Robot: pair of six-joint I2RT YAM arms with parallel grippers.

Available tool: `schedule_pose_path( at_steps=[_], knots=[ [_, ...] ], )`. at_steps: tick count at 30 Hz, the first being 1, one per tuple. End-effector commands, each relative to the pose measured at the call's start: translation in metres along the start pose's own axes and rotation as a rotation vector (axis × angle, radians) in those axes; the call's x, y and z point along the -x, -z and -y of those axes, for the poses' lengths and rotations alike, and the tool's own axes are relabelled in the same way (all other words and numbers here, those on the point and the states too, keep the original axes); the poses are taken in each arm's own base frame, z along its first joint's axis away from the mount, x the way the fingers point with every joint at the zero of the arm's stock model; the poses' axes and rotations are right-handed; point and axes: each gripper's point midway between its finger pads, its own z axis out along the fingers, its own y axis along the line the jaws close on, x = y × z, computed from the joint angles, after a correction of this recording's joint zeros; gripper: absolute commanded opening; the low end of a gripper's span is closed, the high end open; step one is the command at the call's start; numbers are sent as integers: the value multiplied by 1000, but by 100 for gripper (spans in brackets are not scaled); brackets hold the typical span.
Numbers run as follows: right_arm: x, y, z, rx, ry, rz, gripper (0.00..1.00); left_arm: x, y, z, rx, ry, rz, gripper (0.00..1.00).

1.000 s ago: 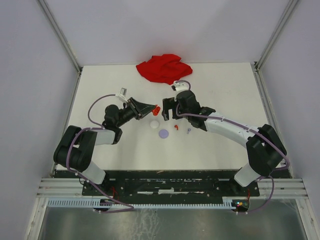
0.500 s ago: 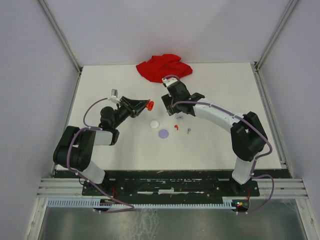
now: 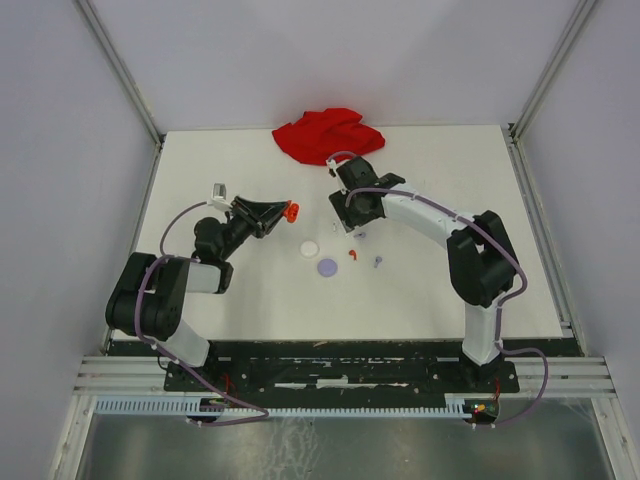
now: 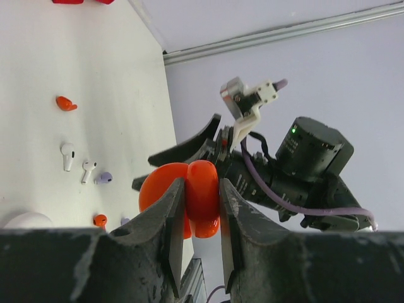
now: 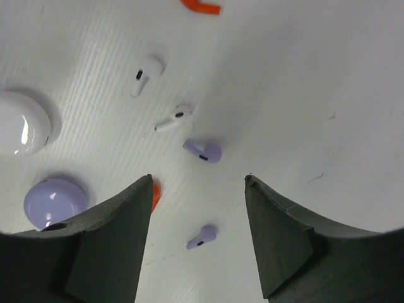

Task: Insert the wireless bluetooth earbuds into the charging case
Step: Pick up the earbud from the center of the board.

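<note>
My left gripper (image 3: pixel 283 212) is shut on an open red charging case (image 4: pixel 202 192), held above the table, also seen in the top view (image 3: pixel 291 210). My right gripper (image 5: pixel 198 180) is open and empty, above the earbuds; in the top view it (image 3: pixel 352 218) is right of the case. Under it lie two lavender earbuds (image 5: pixel 203 151) (image 5: pixel 202 235), two white earbuds (image 5: pixel 146 71) (image 5: pixel 174 118), a red earbud (image 5: pixel 202 6) at the top edge and another red one (image 5: pixel 154 194) half hidden by the left finger.
A white round disc (image 3: pixel 310 249) and a lavender round disc (image 3: pixel 327 267) lie just near of the grippers. A crumpled red cloth (image 3: pixel 328 134) lies at the table's far edge. Grey walls stand on both sides.
My left gripper has drawn back to the left with the red case. My right gripper has come lower and now points down over the earbuds.
</note>
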Motion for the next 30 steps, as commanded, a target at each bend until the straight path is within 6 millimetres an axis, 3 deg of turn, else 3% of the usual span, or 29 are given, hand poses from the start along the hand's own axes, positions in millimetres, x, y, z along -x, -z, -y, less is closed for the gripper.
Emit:
schedule_pose_path(
  at_steps=[1, 5, 11, 30],
  knots=[
    [0, 34, -19, 79, -133, 38, 67, 3, 3, 14, -54, 9, 4, 3],
    [-16, 37, -32, 81, -177, -6, 65, 1, 3, 8, -44, 16, -1, 3],
    [-28, 24, -45, 84, -253, -50, 60, -1, 4, 6, -46, 25, -8, 3],
    [-56, -7, -50, 28, -328, -153, 55, -3, 6, 0, -54, 53, -24, 3]
  ],
)
